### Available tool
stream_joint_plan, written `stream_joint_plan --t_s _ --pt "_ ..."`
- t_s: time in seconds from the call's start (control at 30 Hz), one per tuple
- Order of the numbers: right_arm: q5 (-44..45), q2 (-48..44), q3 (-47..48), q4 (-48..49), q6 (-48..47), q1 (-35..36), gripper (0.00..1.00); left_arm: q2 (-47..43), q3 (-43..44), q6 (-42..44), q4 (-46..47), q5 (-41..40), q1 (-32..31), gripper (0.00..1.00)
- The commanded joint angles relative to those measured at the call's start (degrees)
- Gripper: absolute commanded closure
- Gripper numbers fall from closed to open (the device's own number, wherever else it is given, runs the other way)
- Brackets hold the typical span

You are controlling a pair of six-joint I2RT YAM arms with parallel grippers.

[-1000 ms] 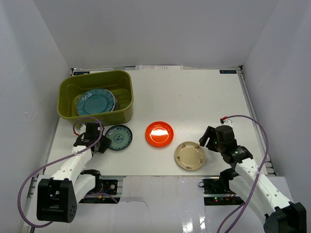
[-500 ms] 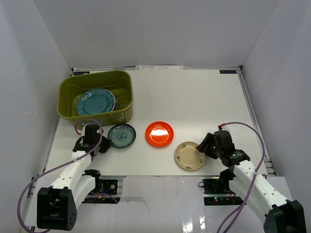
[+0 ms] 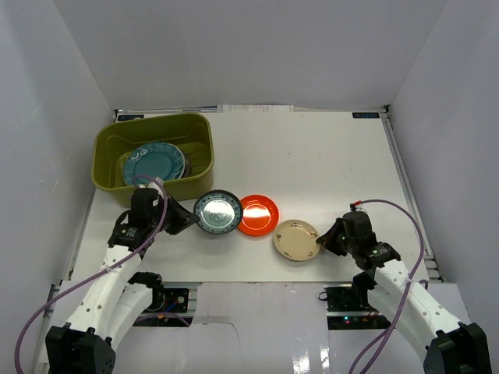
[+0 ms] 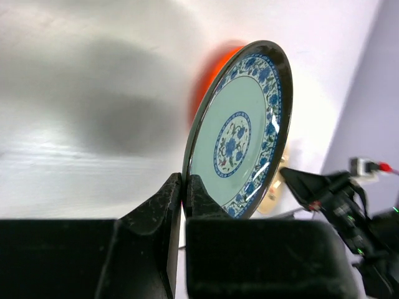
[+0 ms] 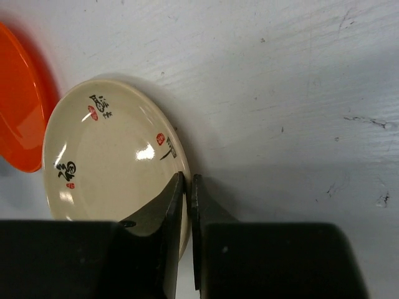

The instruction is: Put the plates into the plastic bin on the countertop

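Observation:
My left gripper point(image 3: 189, 218) is shut on the rim of the small teal patterned plate point(image 3: 217, 212), lifted off the countertop and tilted on edge; the left wrist view shows its dark rim point(image 4: 187, 177) pinched between the fingers. My right gripper point(image 3: 321, 244) is shut on the edge of the cream-gold plate point(image 3: 295, 240), which has black and red marks point(image 5: 115, 149) on its face. The glossy orange-red plate point(image 3: 260, 215) lies flat between the two. The olive-green plastic bin point(image 3: 153, 153) at the back left holds a scalloped teal plate point(image 3: 153, 164) on top of others.
White walls point(image 3: 70, 86) enclose the countertop point(image 3: 312, 164) on three sides. A metal rail point(image 3: 405, 187) runs along its right edge. Purple cables point(image 3: 398, 199) loop from both arms near the front edge.
The left gripper closed on the small teal plate, lifted it and carried it right beside the orange plate. The right gripper closed on the cream-gold plate's edge and shifted it slightly left.

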Motion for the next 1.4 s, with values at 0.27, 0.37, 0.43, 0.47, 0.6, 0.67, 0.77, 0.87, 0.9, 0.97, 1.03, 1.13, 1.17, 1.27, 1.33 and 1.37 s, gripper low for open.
stream_joint_plan --t_s 0.27,0.37,0.43,0.47,0.6,0.67,0.77,0.87,0.9,0.97,1.03,1.13,1.17,1.27,1.33,1.37 --pt "4.4 -1.8 5.3 -6.0 -3.4 0.1 0.92 8.7 25.2 3.9 4.8 -0.6 -4.3 1.0" --pt "4.5 -2.9 5.7 -6.0 -3.8 0.2 0.92 15.1 31.1 3.4 4.5 -4.7 -3.7 1.0" --pt "4.8 -3.0 6.8 -5.9 -4.3 0.1 0.92 18.3 35.2 3.2 4.5 -4.4 -2.7 1.0" --pt "5.0 -2.8 7.3 -5.9 -4.6 0.1 0.92 20.7 36.5 3.3 4.5 -5.0 -0.7 1.0" --pt "4.6 -1.8 10.0 -5.1 -6.0 0.1 0.92 23.4 40.6 2.9 6.0 -4.6 9.1 1.0" --pt "3.4 -1.6 10.5 -3.8 -6.9 0.1 0.92 25.0 41.3 3.2 5.2 -4.1 15.2 1.0" --pt "2.9 -0.9 11.3 -2.5 -7.7 0.1 0.92 25.8 38.9 3.7 3.4 -4.4 20.7 1.0" --pt "2.5 -0.1 12.3 -1.4 -8.8 0.2 0.92 24.8 35.3 4.0 4.0 -7.1 24.4 1.0" --pt "2.4 0.2 12.7 -0.8 -9.3 0.1 0.92 24.8 34.8 4.4 4.0 -8.1 24.8 1.0" --pt "1.8 1.1 13.8 0.0 -9.7 0.1 0.92 26.2 33.6 4.7 4.1 -9.9 25.4 1.0" --pt "1.4 1.8 14.3 1.4 -10.0 0.1 0.92 29.1 33.3 4.5 3.9 -9.3 25.6 1.0" --pt "1.0 2.4 15.6 2.8 -10.2 0.1 0.92 31.6 32.7 4.0 3.9 -10.3 25.6 1.0" --pt "1.0 2.6 16.1 2.9 -10.4 0.1 0.92 32.7 32.6 4.0 3.9 -11.1 25.6 1.0" --pt "2.4 2.9 18.7 3.1 -10.9 0.1 0.92 34.4 31.0 4.2 4.3 -11.9 25.6 1.0" --pt "2.9 3.8 20.0 3.4 -11.4 0.1 0.92 35.3 30.6 4.5 4.5 -11.3 25.6 1.0" --pt "3.1 4.2 20.7 3.6 -11.9 0.1 0.92 35.7 30.4 4.7 4.6 -11.1 25.6 0.96"
